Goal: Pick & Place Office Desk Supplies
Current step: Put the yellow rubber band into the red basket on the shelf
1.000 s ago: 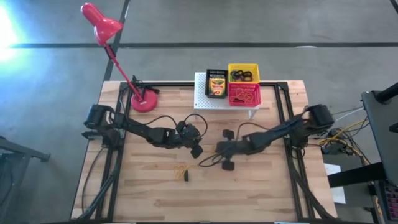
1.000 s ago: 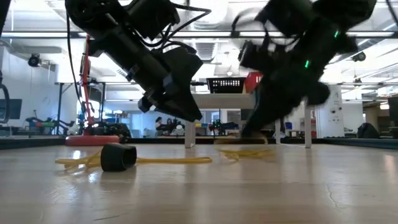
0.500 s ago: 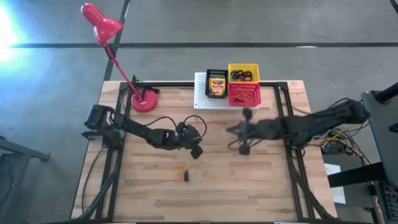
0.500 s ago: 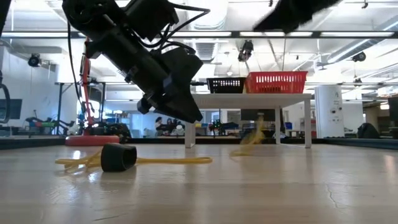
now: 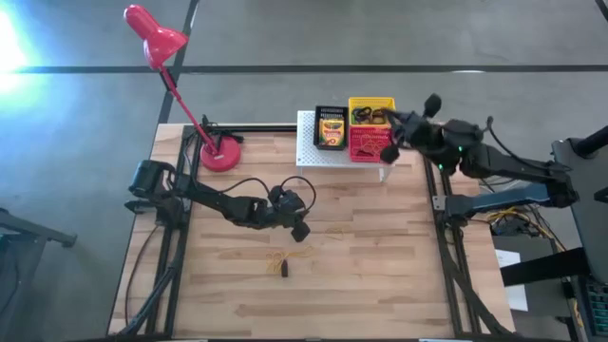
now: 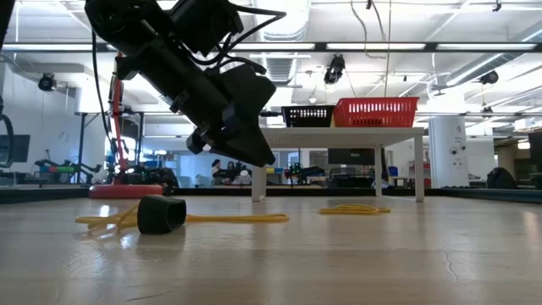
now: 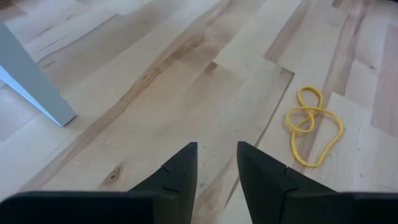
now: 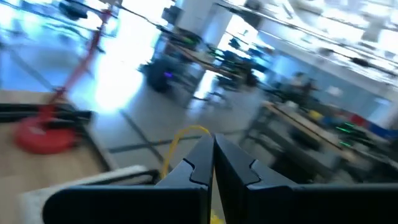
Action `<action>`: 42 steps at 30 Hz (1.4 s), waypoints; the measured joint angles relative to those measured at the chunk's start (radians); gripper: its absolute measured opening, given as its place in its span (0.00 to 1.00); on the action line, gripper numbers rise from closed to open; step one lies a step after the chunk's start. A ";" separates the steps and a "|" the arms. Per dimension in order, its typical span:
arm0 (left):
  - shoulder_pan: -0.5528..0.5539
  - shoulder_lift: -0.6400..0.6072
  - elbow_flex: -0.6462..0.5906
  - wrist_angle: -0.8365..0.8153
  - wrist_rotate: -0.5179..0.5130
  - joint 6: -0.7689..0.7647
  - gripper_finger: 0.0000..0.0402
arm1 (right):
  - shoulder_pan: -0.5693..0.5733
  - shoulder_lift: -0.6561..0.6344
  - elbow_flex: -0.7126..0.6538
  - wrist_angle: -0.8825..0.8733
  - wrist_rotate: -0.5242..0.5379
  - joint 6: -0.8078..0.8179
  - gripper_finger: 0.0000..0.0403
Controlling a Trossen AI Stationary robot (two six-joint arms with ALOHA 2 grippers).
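Note:
My right gripper (image 5: pixel 389 123) is raised over the yellow bin (image 5: pixel 371 101) and red bin (image 5: pixel 372 144) on the white stand, shut on a yellow rubber band (image 8: pixel 186 134). My left gripper (image 5: pixel 300 231) hangs low over mid-table with a narrow gap between its fingers (image 7: pixel 217 165), touching nothing. A rubber-band tangle (image 5: pixel 275 258) with a small black piece (image 6: pixel 161 214) lies flat on the table near it. A loose yellow band (image 7: pixel 311 124) lies farther right (image 6: pixel 354 208). Crayon boxes (image 5: pixel 331 131) sit in the black bin and dark rings (image 5: pixel 370 116) in the yellow bin. My right gripper pinches the yellow rubber band between its two shut fingers. A loop of the band (image 8: pixel 184 132) sticks out past the fingertips. The fingers lie about level, pointing toward the table's left. The band is lifted clear of the table, above the bins.
The red desk lamp (image 5: pixel 220 152) stands at the far left of the table, its head reaching beyond the table. The white perforated stand (image 5: pixel 309 152) carries three bins at the far edge; one of its legs (image 7: pixel 31 81) is near my left gripper. Bare wood fills the near half.
My right gripper has risen from the middle of the table and swung toward the far edge, ending above the bins. A loose yellow band that was off the table half a second ago lies flat on it again.

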 joint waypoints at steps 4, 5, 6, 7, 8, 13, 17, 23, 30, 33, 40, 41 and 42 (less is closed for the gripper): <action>0.000 0.000 0.000 0.000 0.000 0.009 0.29 | -0.094 0.019 0.033 -0.062 -0.008 -0.004 0.02; 0.000 0.000 0.000 -0.001 0.000 0.009 0.29 | -0.103 0.022 0.039 -0.096 -0.008 0.003 0.02; 0.000 0.000 0.000 -0.001 0.000 0.008 0.29 | -0.109 0.027 0.042 -0.136 -0.008 0.015 0.02; -0.001 0.000 0.000 -0.001 0.000 0.008 0.29 | -0.113 0.032 0.046 -0.176 -0.010 0.028 0.02; -0.003 0.000 0.000 -0.001 0.000 0.008 0.29 | -0.115 0.037 0.048 -0.214 -0.013 0.046 0.02; -0.005 0.000 0.000 -0.003 0.000 0.011 0.29 | -0.115 0.052 0.000 -0.295 -0.014 0.123 0.02; -0.005 0.000 -0.012 0.000 0.000 0.044 0.29 | -0.114 0.057 -0.060 -0.300 0.012 0.122 0.02; -0.005 0.000 -0.042 0.013 0.000 0.034 0.29 | -0.119 0.055 -0.085 -0.293 0.049 0.127 0.02; -0.005 0.000 -0.072 0.052 0.000 0.031 0.29 | -0.118 0.057 -0.054 -0.377 -0.048 0.197 0.07; -0.005 0.000 -0.072 0.052 0.000 0.031 0.29 | -0.118 0.057 -0.028 -0.464 -0.062 0.260 0.13; -0.005 0.000 -0.072 0.086 0.000 0.030 0.29 | -0.116 0.055 0.021 -0.547 -0.403 0.406 0.25; -0.005 0.000 -0.072 0.095 0.000 0.030 0.29 | -0.111 0.057 0.013 -0.536 -0.504 0.394 0.26; -0.005 0.000 -0.072 0.105 -0.001 0.030 0.29 | -0.099 0.059 -0.005 -0.514 -0.605 0.383 0.26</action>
